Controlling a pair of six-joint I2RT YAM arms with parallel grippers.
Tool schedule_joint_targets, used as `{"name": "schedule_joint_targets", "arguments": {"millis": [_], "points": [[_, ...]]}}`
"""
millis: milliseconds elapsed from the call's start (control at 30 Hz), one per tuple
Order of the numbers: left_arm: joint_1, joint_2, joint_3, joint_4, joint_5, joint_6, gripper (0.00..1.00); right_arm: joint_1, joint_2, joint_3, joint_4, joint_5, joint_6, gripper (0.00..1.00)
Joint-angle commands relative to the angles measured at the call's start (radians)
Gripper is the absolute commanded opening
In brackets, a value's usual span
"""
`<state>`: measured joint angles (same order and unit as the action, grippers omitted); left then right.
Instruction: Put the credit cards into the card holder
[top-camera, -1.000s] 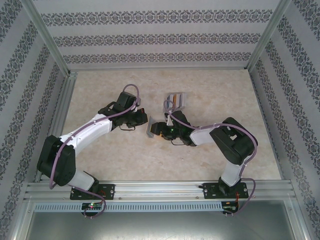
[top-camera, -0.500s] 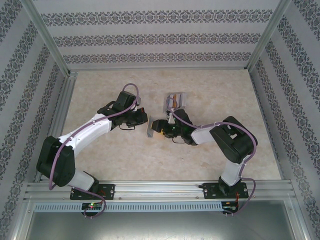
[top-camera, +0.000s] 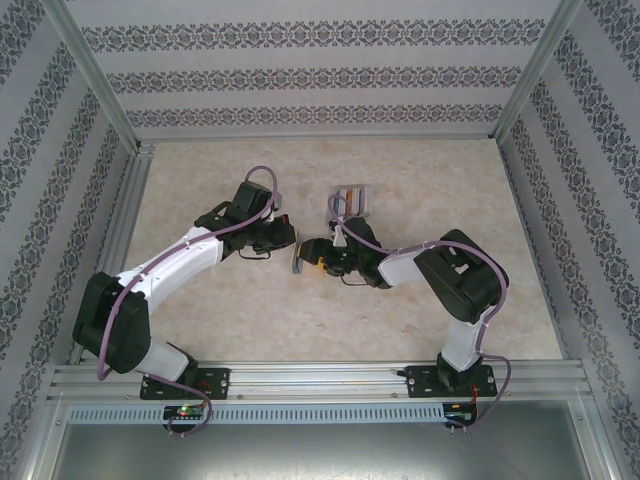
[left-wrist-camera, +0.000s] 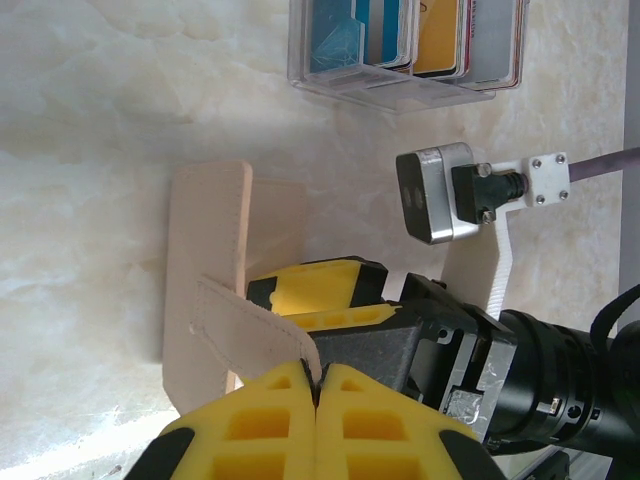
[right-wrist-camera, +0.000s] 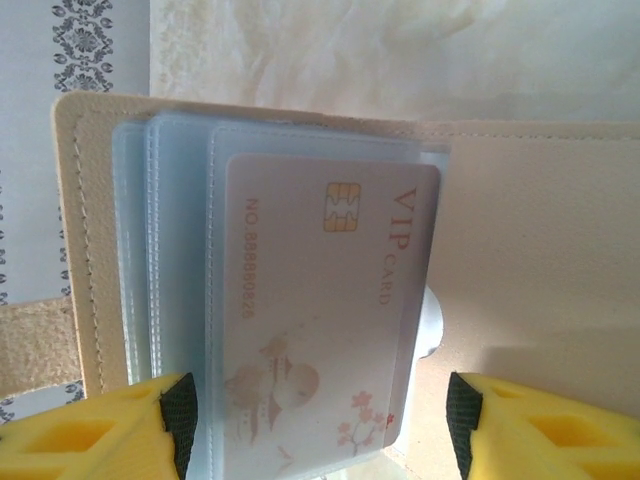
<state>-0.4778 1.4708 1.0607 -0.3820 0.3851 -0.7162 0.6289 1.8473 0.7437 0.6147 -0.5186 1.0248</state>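
Tan, leather-like material with stitched edges makes up the card holder (left-wrist-camera: 215, 250), a squarish folding wallet that is held opened out between the two hands over the marbled beige desk (top-camera: 420, 170). Its flat snap tab (left-wrist-camera: 245, 325) is pinched between the closed yellow foam-like pads of the left hand (left-wrist-camera: 317, 385). Inside the card holder, three overlapping sleeves (right-wrist-camera: 170, 250) of clear, slightly frosted plastic are seen, and one pale card (right-wrist-camera: 330, 300) with rounded corners, a gold chip, "VIP CARD" lettering and a blossom print is lodged in the front one. The right hand (right-wrist-camera: 320, 440) is set against the open side of the card holder with its jaws spread wide; its two yellow fingers (right-wrist-camera: 100, 435) stand on either side of the sleeved card, wider than it and gripping nothing. Beyond the card holder, well apart from it, a clear, hard plastic tray (left-wrist-camera: 400, 92) rests on the desk. The remaining credit cards (left-wrist-camera: 440, 35) are stood in it on edge as thin rectangles. At least four are made out: two blue, one orange-yellow and one grey. An exact count cannot be told.
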Motion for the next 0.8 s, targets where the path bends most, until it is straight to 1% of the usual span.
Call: {"name": "schedule_joint_targets", "arguments": {"millis": [0,133,233,333,400,533,600,767], "points": [[-0.004,-0.009,0.027,-0.011,0.004,-0.011,0.00,0.012,0.023,0.022,0.002,-0.024,-0.010,0.70],[-0.005,-0.008,0.031,-0.013,0.003,-0.009,0.00,0.008,0.038,0.029,-0.013,-0.017,-0.010,0.70],[-0.004,-0.012,0.031,-0.020,-0.003,-0.004,0.00,0.007,0.038,0.023,-0.017,-0.009,-0.010,0.67],[-0.003,-0.012,0.029,-0.027,-0.015,0.001,0.00,-0.002,0.024,0.014,-0.042,-0.005,-0.024,0.61],[-0.003,-0.013,0.023,-0.027,-0.024,0.002,0.00,-0.008,0.007,0.008,-0.075,0.006,-0.044,0.60],[0.005,-0.022,-0.001,-0.021,-0.038,-0.002,0.00,-0.012,-0.046,0.021,-0.225,0.062,-0.125,0.62],[0.010,-0.025,-0.017,-0.014,-0.037,-0.005,0.00,-0.007,-0.076,0.045,-0.340,0.108,-0.179,0.62],[0.014,-0.027,-0.045,-0.007,-0.041,-0.010,0.00,0.015,-0.084,0.131,-0.532,0.180,-0.277,0.62]]}}
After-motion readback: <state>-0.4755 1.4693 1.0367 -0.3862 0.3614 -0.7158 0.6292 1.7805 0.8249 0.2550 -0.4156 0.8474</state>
